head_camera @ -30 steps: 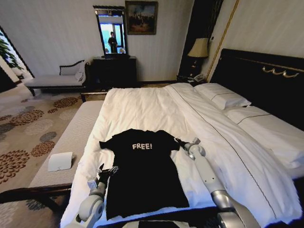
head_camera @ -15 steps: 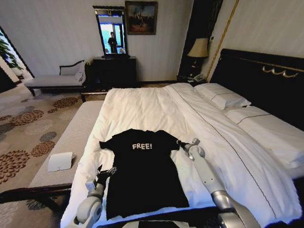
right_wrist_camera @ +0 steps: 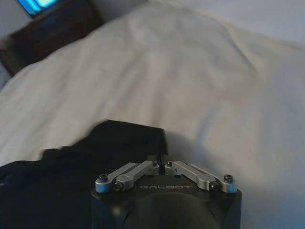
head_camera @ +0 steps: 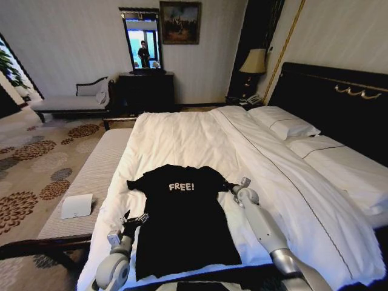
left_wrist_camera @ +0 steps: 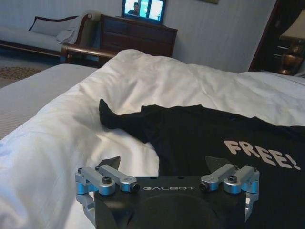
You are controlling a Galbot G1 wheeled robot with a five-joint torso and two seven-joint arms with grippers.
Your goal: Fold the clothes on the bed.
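Black T-shirt (head_camera: pixel 182 215) lies flat on the bed (head_camera: pixel 182 136), long axis 12 to 6, collar at 12. Your right gripper (head_camera: pixel 233 185), linkage drawn narrow, sits at the 3 o'clock sleeve (touching). Your left gripper (head_camera: pixel 134 220), spread wide, rests at the 9 o'clock edge.

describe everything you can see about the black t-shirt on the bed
The black T-shirt is short-sleeved, of soft-looking fabric, with white "FREE!" letters across the chest. It lies spread flat, front up and unfolded, on the white duvet near the foot of the bed, collar toward the far side and both sleeves out. The left tool sits open at its left edge below the sleeve. The right tool is at the right sleeve, its linkage drawn in; whether it grips cloth is unclear.
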